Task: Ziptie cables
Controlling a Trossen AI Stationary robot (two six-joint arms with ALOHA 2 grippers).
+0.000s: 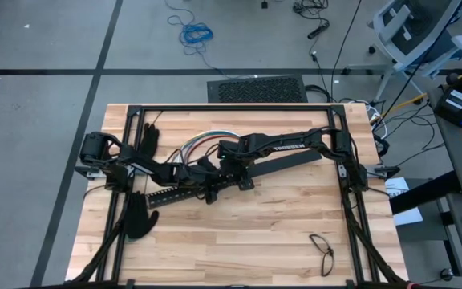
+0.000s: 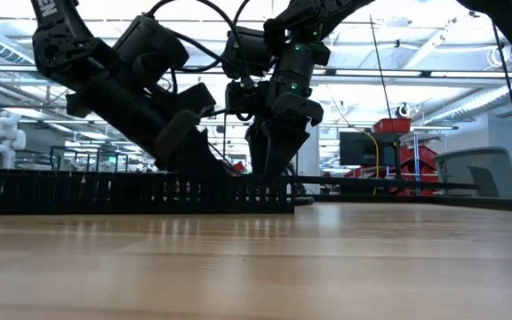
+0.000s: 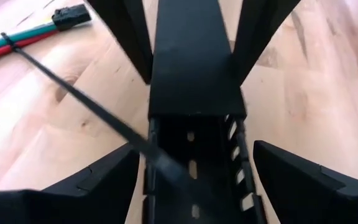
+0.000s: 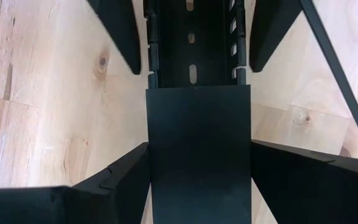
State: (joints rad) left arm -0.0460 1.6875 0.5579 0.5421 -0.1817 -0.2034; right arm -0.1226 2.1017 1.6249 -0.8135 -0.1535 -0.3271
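The cables lie in a loop on the wood beyond both grippers. In the left wrist view their red, green and white wires end in a black plug. A thin dark ziptie is cinched around them, and its tail slants toward the left wrist; it also shows beside the right gripper as the ziptie. Both grippers meet over a long black bar. My left gripper is open, its fingers standing on either side of the bar's slotted part. My right gripper straddles the bar's flat cover. My right gripper has the bar's flat cover between its two fingers, one finger against each long edge. The fingers come from above, slanting, and lie across the bar. The bar stays level along the table.
Two black gloves lie on the left side, one glove near the far edge and another glove nearer me. A thin dark loop rests near the table's near right corner. A black frame borders the table.
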